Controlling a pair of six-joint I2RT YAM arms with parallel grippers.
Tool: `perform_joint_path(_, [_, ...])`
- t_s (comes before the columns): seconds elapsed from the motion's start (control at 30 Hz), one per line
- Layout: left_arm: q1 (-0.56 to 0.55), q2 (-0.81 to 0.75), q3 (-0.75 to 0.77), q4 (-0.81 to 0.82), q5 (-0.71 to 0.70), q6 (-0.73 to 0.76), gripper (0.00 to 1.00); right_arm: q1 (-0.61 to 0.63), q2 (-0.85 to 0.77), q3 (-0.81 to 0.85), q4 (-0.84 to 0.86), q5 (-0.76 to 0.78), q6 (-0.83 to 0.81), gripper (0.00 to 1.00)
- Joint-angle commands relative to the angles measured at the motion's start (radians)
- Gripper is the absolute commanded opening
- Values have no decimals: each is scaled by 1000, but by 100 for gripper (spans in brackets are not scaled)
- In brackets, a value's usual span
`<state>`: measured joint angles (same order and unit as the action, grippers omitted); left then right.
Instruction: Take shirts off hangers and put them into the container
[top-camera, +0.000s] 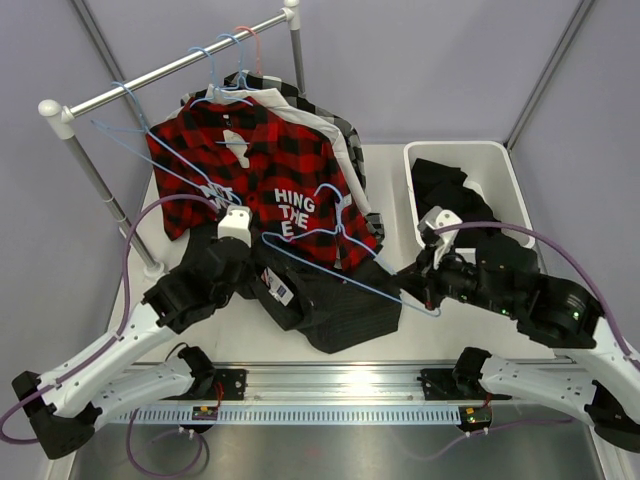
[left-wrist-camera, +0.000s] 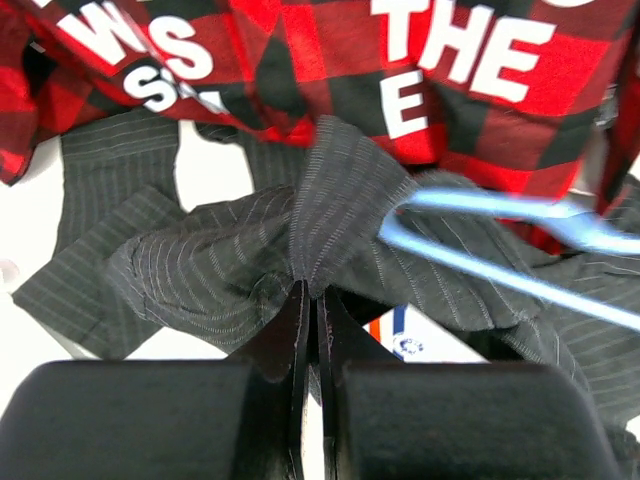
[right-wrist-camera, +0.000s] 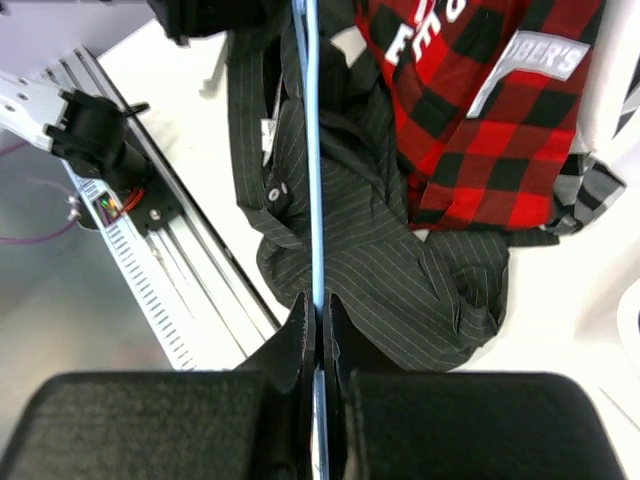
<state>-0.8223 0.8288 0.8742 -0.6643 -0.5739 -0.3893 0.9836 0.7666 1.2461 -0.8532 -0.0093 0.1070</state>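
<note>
step: stripping the charcoal pinstriped shirt (left-wrist-camera: 210, 265) off its light-blue hanger (right-wrist-camera: 313, 150); judged separated, hanger already free.
left gripper (left-wrist-camera: 312, 292): closed, pinching a raised fold of pinstriped cloth right at the fingertips.
right gripper (right-wrist-camera: 318, 308): closed on the hanger's thin bar, which runs straight out ahead of the jaws.
shirt location: crumpled on the table (top-camera: 440, 330), spread ahead of both tools and lying between them; hanger hangs over it, its bare end above the folds near the left tool.
plaid shirt (top-camera: 250, 170): just beyond the left fingertips, overlapping the far edge of the pinstripe; ahead and to the right of the right jaws.
container (top-camera: 460, 148): just beside the right wrist, well apart from the left tool; black shirt (top-camera: 445, 185) already inside.
rail (top-camera: 170, 75): far beyond both tools, more hangers hooked on it.
next move (judgement): pull apart, bar one way and cloth the other, until the hanger slips out; then carry the cloth across to the container. needs a firm pinch on a thin fold.
risk (judgement): hanger end snagging the plaid overlap and dragging it along.
pinstripe: thin, limp weave with fine pale lines; bunches into sharp creases; small white tag (left-wrist-camera: 405, 335) showing near the left jaws.
plaid: red-black checks, bold white printed lettering, softer look.
hanger: slim, smooth, rigid-looking, hooked top.
container build: white hard plastic, rectangular, rounded rim.
</note>
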Motion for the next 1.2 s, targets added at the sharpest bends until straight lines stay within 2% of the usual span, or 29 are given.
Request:
perform_joint_path(0.0, [15, -2, -18, 2, -55, 9, 0, 0, -27, 88, -20, 14, -15, 0])
perform_joint_path(0.27, [57, -9, -53, 5, 6, 12, 1, 1, 3, 174, 11, 77, -35, 0])
perform_joint_path(0.3, [57, -22, -64, 8, 26, 15, 5, -2, 17, 182, 23, 83, -39, 0])
perform_joint_path(0.33, [57, -34, -70, 8, 32, 23, 18, 0, 52, 196, 46, 89, -44, 0])
perform_joint_path(0.43, [60, -101, -101, 9, 32, 32, 36, 0, 147, 271, 83, 123, -67, 0])
perform_joint_path(0.47, [61, -118, -106, 17, 45, 39, 47, 0, 173, 310, 94, 123, -78, 0])
perform_joint_path(0.53, [61, -166, -121, 26, 74, 55, 56, -2, 258, 357, 114, 114, -101, 0])
perform_joint_path(0.57, [61, -192, -126, 38, 89, 66, 65, 0, 285, 406, 121, 106, -133, 0])
perform_joint_path(0.7, [61, -241, -168, 103, 133, 81, 80, -2, 407, 530, 147, 95, -194, 0])
perform_joint_path(0.9, [63, -231, -172, 129, 200, 121, 89, -19, 625, 742, 180, 91, -276, 0])
perform_joint_path(1.17, [74, -232, -182, 127, 209, 109, 91, -60, 896, 1043, 163, -106, -308, 0])
